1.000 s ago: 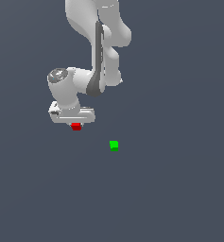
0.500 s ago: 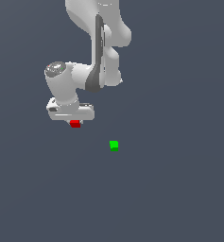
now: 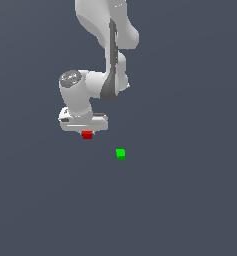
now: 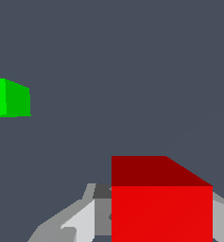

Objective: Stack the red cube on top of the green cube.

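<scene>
The white gripper (image 3: 86, 131) sits a little left of centre in the exterior view, pointing down from a bulky white wrist, and the red cube (image 3: 87, 135) shows just beneath its lower edge. In the wrist view the red cube (image 4: 161, 201) fills the lower right of the frame, with a grey finger (image 4: 80, 221) against its one side and a sliver of the other finger at the frame's right edge, so the gripper is pinching the cube between its jaws. The fingertips themselves are too small to make out in the exterior view.

The green cube (image 3: 120, 154) lies on the plain dark grey floor (image 3: 190, 200), to the exterior view's right of the red cube and lower in the frame, clearly apart from it. In the wrist view the green cube (image 4: 8, 98) shows at the left edge, partly cut off by the frame.

The white arm (image 3: 107, 45) rises from the wrist up to the top edge of the exterior view.
</scene>
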{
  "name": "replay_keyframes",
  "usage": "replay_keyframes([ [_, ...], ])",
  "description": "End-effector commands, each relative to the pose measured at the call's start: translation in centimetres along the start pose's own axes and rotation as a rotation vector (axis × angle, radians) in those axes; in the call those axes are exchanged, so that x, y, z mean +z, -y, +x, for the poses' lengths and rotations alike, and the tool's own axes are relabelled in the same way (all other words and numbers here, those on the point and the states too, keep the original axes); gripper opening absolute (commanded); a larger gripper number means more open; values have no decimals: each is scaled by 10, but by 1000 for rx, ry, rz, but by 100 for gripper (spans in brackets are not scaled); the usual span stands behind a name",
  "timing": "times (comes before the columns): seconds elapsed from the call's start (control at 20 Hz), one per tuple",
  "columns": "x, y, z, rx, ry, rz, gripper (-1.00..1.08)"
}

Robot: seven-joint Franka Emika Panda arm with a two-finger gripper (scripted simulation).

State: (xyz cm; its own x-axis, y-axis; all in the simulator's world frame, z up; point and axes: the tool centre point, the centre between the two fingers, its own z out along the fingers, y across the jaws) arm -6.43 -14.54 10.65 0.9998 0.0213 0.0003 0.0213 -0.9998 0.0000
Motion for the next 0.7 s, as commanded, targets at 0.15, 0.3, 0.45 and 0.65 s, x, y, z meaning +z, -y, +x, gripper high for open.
replay_keyframes([
  [0.15, 13, 48, 20, -1, -1, 0, -100],
  [0.3, 21, 79, 34, -1, 0, 1, -100],
  [0.45, 29, 106, 46, -1, 0, 1, -100],
  [0.65, 37, 134, 60, -1, 0, 1, -100],
])
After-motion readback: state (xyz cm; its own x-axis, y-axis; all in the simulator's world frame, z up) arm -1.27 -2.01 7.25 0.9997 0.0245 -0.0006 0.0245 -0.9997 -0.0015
